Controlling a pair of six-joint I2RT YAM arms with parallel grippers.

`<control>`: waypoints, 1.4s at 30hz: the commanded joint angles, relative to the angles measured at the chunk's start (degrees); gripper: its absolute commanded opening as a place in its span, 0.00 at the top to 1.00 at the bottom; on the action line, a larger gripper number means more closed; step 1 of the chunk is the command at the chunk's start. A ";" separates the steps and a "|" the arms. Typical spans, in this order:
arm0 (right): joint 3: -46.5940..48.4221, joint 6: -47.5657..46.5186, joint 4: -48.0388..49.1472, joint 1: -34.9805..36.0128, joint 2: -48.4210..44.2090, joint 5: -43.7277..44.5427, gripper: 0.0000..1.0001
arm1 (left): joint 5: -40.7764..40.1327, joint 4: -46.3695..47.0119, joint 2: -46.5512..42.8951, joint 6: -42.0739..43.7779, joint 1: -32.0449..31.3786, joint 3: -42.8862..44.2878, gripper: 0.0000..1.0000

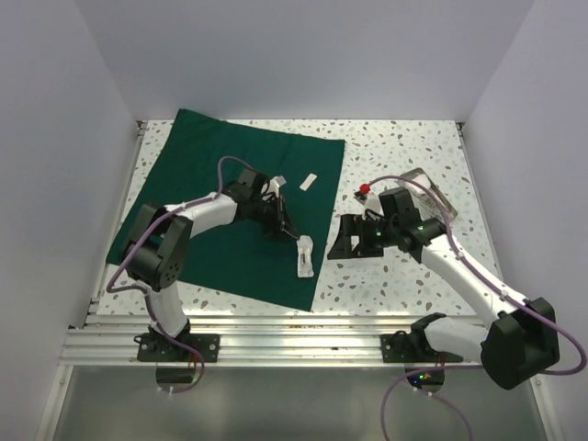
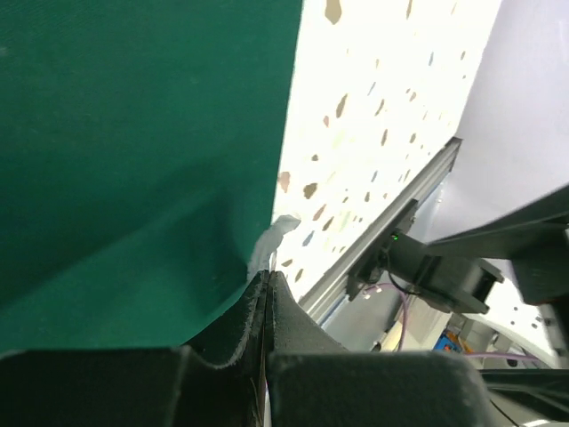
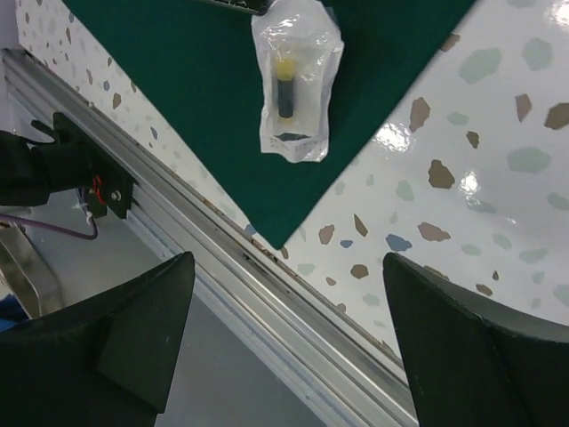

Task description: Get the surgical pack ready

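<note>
We see the green cloth (image 1: pixel 211 211) spread flat on the left half of the speckled table (image 1: pixel 395 147). Its near corner lies close to the metal rail (image 1: pixel 276 322) along the front edge.

Over the cloth, near its right edge, hangs a clear plastic pouch (image 1: pixel 304 255). From the right wrist camera we can look into it: the pouch (image 3: pixel 296 84) holds a small dark tube with a yellow end, lying lengthwise inside. A small white strip (image 1: pixel 310 181) rests farther back on the cloth, well apart from the pouch.

The left gripper (image 1: pixel 278 227) holds the pouch by its far end above the cloth. In its own camera its fingers (image 2: pixel 253 307) are pressed together with no gap between them. The end of the pouch is crumpled right at their tips.

The right gripper (image 1: pixel 349 241) hangs over bare table just right of the cloth's edge. Its fingers (image 3: pixel 133 347) are spread wide with nothing between them.

Behind the right arm sits a shallow metal tray (image 1: pixel 430 190), mostly covered by the arm, so we cannot tell what is in it. A small red thing (image 1: pixel 365 190) sits on the right arm to the tray's left.
</note>
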 commanded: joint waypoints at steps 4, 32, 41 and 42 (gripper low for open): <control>0.34 0.18 9.92 7.28 7.18 4.39 0.01 | 2.11 4.10 -3.80 -6.65 -0.35 -2.66 1.00; 4.04 4.13 28.64 19.51 25.73 18.82 0.07 | 8.17 16.13 -7.14 -18.96 -0.27 -9.26 1.00; -1.05 7.12 34.61 19.86 22.40 19.00 0.29 | 8.52 16.85 -7.76 -18.96 -0.35 -11.19 1.00; -1.84 7.47 34.97 19.78 22.14 18.56 0.34 | 8.70 16.94 -7.76 -18.96 -0.35 -11.28 1.00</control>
